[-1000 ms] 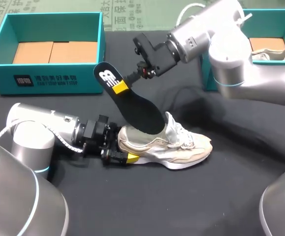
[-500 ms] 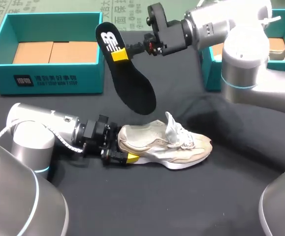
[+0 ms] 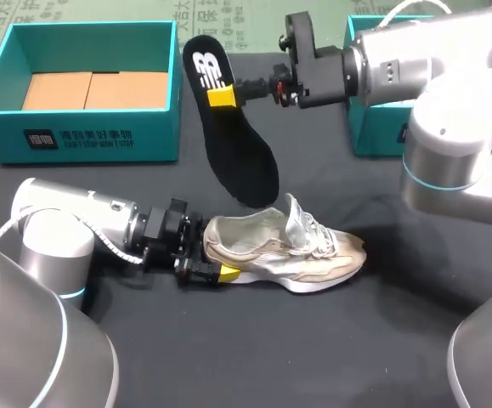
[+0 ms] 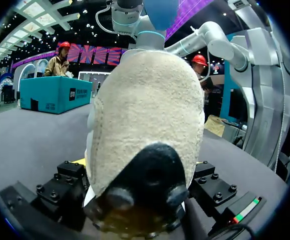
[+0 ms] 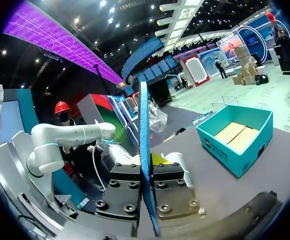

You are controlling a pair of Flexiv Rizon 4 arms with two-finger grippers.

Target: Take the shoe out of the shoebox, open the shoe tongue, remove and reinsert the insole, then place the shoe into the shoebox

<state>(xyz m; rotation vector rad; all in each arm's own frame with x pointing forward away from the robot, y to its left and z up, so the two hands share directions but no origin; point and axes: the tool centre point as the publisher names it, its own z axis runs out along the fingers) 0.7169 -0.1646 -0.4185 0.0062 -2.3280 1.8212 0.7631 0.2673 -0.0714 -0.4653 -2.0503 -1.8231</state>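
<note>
Insole pinched at heel end in right claw, shoe clamped at heel by left claw; may swing loose or buckle against shoe if lowered askew

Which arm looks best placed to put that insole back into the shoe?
Probably the right arm: the right gripper clamps the insole, whose toe end hangs just above the shoe. The left gripper is clamping the shoe's heel.

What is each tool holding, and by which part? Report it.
The right tool holds the flat black foam insole by its heel end; the left tool grips the cream sneaker by its heel.
</note>
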